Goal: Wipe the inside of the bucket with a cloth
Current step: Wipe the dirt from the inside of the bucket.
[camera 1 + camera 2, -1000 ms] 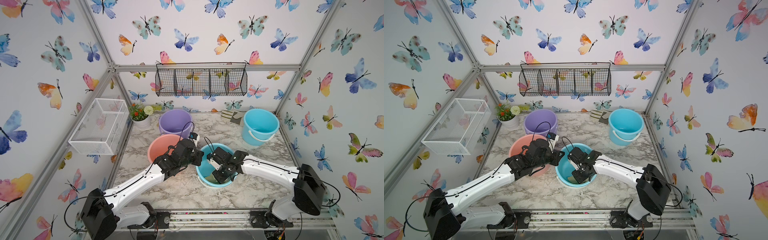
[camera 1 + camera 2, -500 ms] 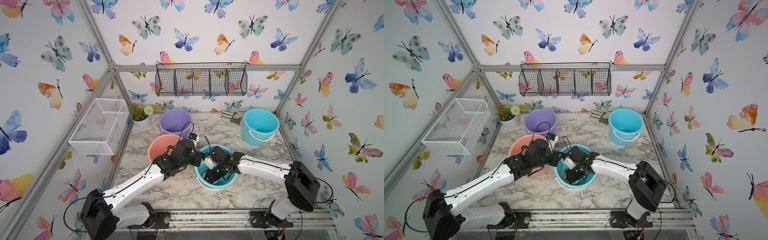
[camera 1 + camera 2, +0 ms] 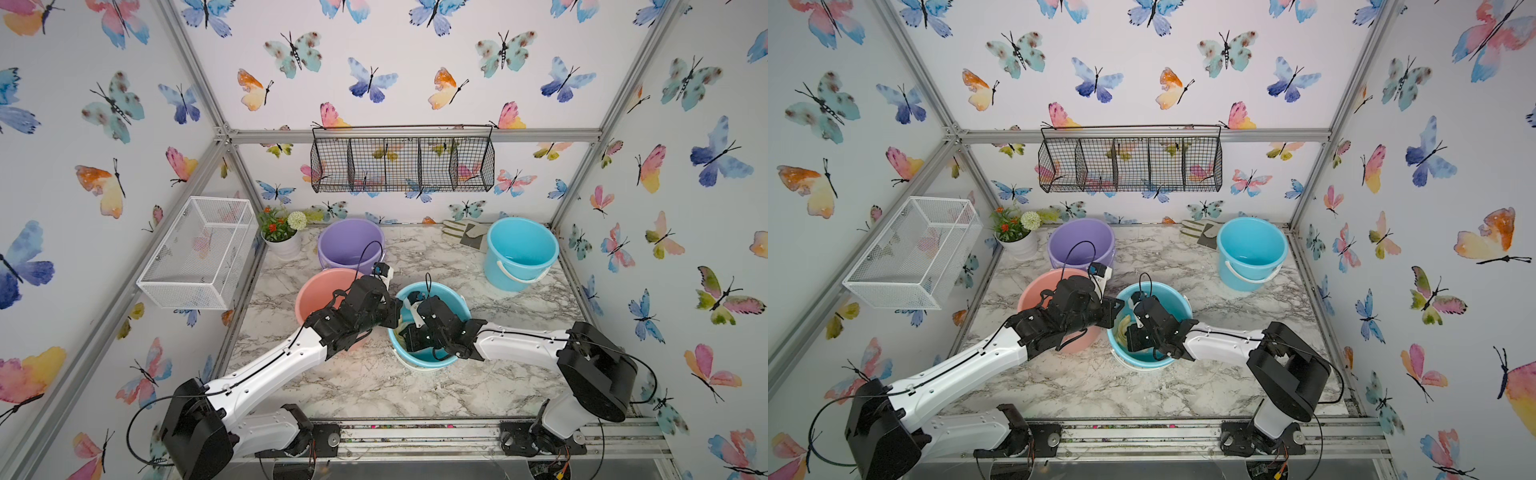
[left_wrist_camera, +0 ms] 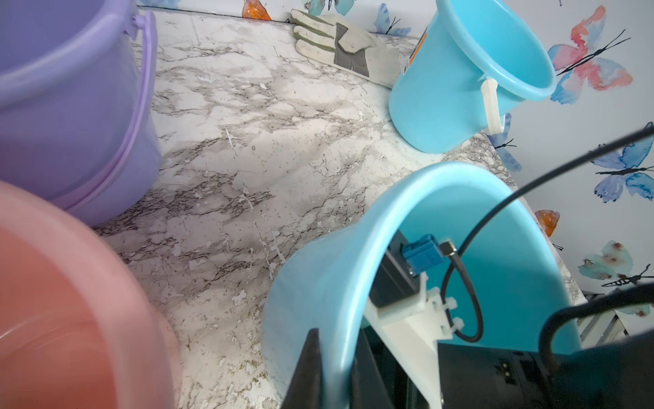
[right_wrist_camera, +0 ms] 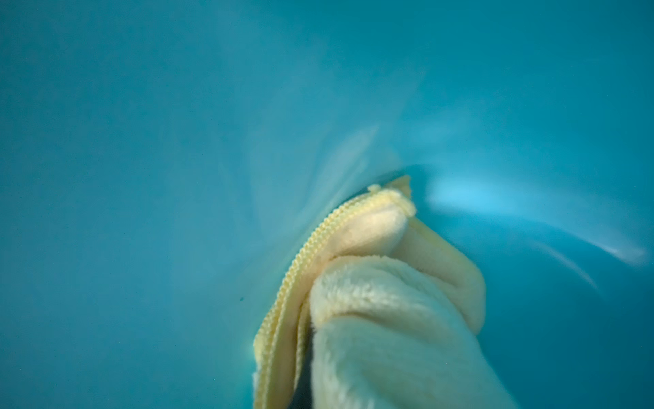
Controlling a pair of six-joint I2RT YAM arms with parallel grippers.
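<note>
Blue plastic rim of the bucket (image 3: 451, 299), on the side nearest the pink bucket (image 3: 320, 291), stays clamped between the jaws of the left end effector (image 4: 336, 371). Inside the bucket, the cloth (image 5: 389, 301) has slid from the middle to that same wall. The right end effector (image 3: 411, 336) pinches it tight, so I judge the wiping is progressing.

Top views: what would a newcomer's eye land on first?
Both arms meet at the centre blue bucket: the left gripper pinches its rim, while the right arm reaches inside with the pale yellow cloth. Around them, butterfly wallpaper covers the walls, and a purple bucket, a pink bucket and a second blue bucket stand nearby.
</note>
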